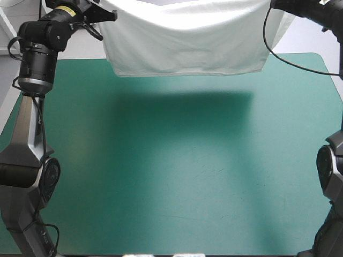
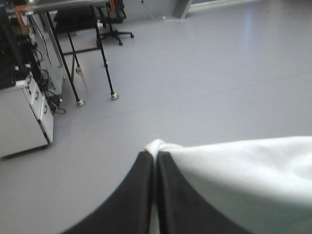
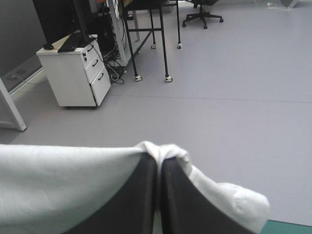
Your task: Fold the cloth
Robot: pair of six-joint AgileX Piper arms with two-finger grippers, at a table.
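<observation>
High view: where's the T-shirt [image 1: 185,37]?

- Held up over the far edge of the teal-green cover [image 1: 177,182]. It hangs as a white sheet with its long axis running from arm to arm and its hem pointing down. Its shadow [image 1: 182,110] lies on the cover beneath.

And the claws?

- The left gripper [image 2: 155,155] is clenched on one top corner and the right gripper [image 3: 160,157] on the other. Cloth is bunched at each tip.

A lab-like workroom, I'd say from my remote desk, bare smooth grey floor [image 3: 234,97], white three-drawer cabinet [image 3: 80,73], black metal-legged bench on castors [image 3: 144,4], black swivel office chair [image 3: 202,17], tangled cables [image 3: 114,66] beside the cabinet
</observation>
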